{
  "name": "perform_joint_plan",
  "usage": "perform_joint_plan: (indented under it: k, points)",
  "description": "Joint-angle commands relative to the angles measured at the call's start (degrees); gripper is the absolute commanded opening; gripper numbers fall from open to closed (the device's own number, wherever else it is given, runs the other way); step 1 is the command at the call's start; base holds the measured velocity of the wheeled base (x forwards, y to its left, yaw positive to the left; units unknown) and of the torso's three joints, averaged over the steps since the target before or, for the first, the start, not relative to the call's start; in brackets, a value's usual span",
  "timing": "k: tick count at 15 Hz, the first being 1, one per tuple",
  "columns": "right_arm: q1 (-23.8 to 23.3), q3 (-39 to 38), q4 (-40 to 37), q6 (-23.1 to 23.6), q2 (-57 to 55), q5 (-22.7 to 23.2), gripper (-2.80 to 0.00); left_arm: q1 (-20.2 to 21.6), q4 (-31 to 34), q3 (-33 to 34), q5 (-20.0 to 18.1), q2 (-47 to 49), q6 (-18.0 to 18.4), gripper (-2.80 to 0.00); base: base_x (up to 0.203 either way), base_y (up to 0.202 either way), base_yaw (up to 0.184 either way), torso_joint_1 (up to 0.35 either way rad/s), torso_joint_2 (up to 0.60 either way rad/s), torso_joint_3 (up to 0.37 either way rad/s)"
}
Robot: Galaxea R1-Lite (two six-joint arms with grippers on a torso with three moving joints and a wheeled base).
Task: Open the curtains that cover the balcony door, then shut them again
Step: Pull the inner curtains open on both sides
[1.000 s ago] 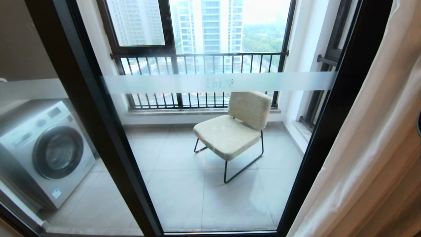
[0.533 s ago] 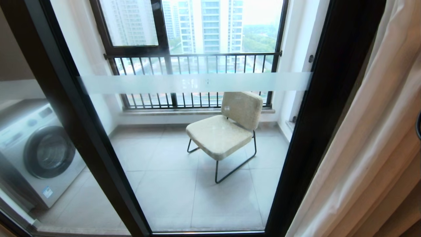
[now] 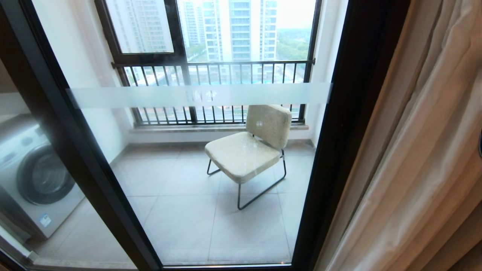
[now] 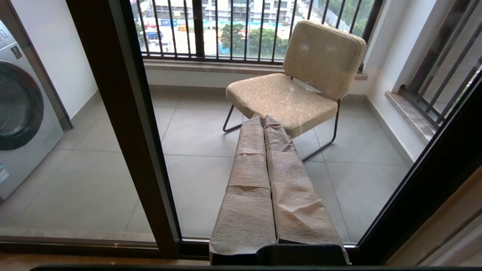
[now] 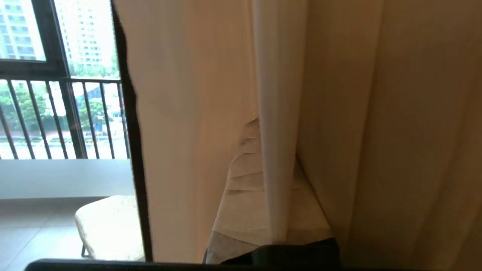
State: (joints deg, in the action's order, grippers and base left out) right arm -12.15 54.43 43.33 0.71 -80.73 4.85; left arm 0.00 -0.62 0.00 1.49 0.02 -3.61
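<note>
Right gripper (image 5: 260,150) amid curtains (image 5: 376,131)

Beige curtains (image 3: 425,158), dark-framed balcony door (image 3: 354,113) with frosted band, cream chair (image 3: 248,150)

A cushioned beige chair on thin black metal legs (image 3: 249,150) stands on the pale grey tiled floor (image 3: 180,222), near a white front-loading washing machine (image 3: 35,180); daylight enters through a black-framed, barred window (image 3: 211,67).

Tiled balcony floor (image 3: 180,210): chair (image 3: 246,150), washing machine (image 3: 34,180).
</note>
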Motion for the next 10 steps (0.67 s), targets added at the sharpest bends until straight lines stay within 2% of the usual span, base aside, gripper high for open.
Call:
perform_joint_plan:
  k: [1, 6, 10]
  points:
    - [-0.6, 0.2, 0.3, -0.1, 0.4, 0.1, -2.80, 0.0, -0.1, 0.0, 0.0, 0.0, -0.1, -2.80, 0.000, 0.000, 0.000, 0.000, 0.00, 0.000]
    - [-3.2, 0.7, 0.3, -0.4, 0.3, 0.2, -2.80, 0.0, 0.0, 0.0, 0.0, 0.0, -0.1, -2.80, 0.000, 0.000, 0.000, 0.000, 0.00, 0.000]
    - [-8.1, 0.7, 0.4, -0.6, -0.4, 0.4, -2.80, 0.0, 0.0, -0.1, 0.0, 0.0, -0.1, -2.80, 0.000, 0.000, 0.000, 0.000, 0.00, 0.000]
